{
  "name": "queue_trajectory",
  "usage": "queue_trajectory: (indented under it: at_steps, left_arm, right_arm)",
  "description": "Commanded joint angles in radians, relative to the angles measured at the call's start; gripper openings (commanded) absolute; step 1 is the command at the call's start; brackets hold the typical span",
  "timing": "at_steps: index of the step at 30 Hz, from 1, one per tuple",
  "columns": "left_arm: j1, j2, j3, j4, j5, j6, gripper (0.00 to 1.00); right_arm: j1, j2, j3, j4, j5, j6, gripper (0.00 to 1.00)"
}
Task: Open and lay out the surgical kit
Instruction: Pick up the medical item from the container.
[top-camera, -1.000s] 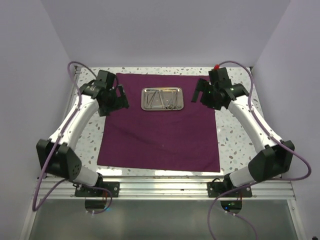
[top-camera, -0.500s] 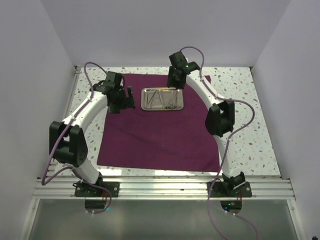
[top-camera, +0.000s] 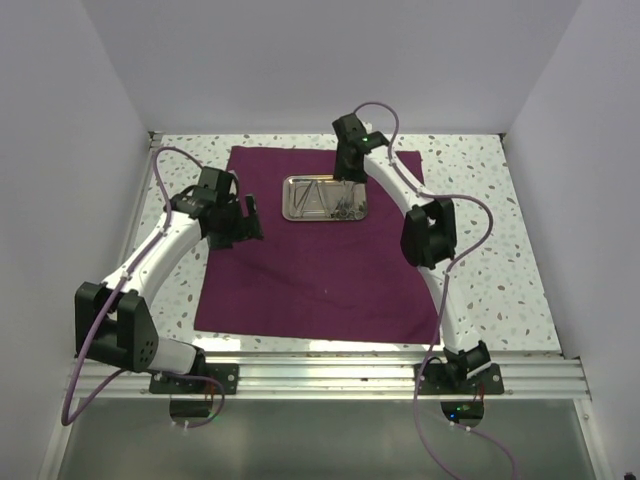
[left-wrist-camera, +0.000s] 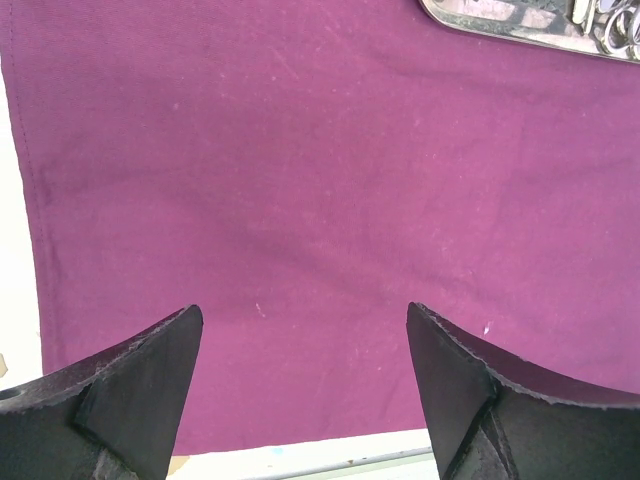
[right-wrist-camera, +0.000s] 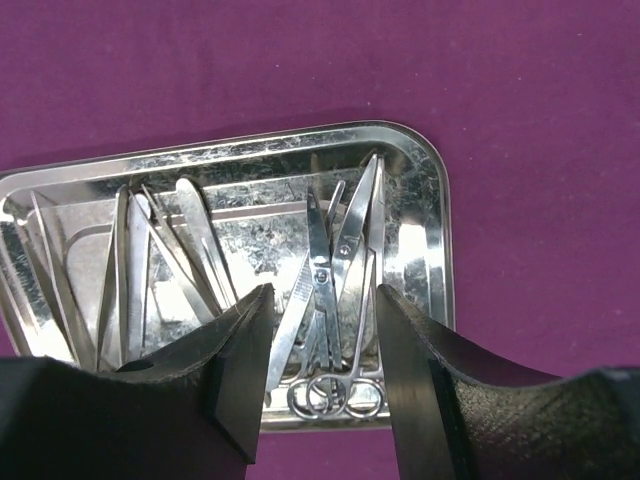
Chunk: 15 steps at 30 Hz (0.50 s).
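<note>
Over the worktop (top-camera: 480, 250) middle, reaching the far edge: maroon cloth wrap (top-camera: 320, 265) laid flat. Steel tray (right-wrist-camera: 436, 250) on it near the far edge, holding scissors (right-wrist-camera: 320, 275) and tweezers (right-wrist-camera: 122, 260). Left gripper (left-wrist-camera: 305, 320): spread wide over bare cloth, empty. Right gripper (right-wrist-camera: 322, 300): partly spread above the scissors; contact cannot be told.

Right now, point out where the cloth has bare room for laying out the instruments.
Free: the near half of the cloth, from the tray to its front edge. Crowded: the tray under the right gripper; the left gripper hovers left of it.
</note>
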Motion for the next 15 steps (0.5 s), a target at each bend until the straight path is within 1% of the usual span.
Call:
queue_trajectory:
  at_steps: [1, 8, 15]
  left_arm:
    - [-0.003, -0.015, 0.001, 0.022, -0.006, 0.007, 0.86]
    - [-0.003, 0.021, 0.028, 0.000, -0.013, 0.032, 0.86]
    - [-0.002, 0.041, 0.044, -0.018, -0.038, 0.069, 0.86]
  right_arm:
    - [0.026, 0.044, 0.052, 0.031, 0.036, -0.027, 0.49]
    - [0.035, 0.121, 0.087, 0.045, 0.044, -0.001, 0.49]
    - [0.042, 0.172, 0.118, 0.040, 0.062, -0.004, 0.42]
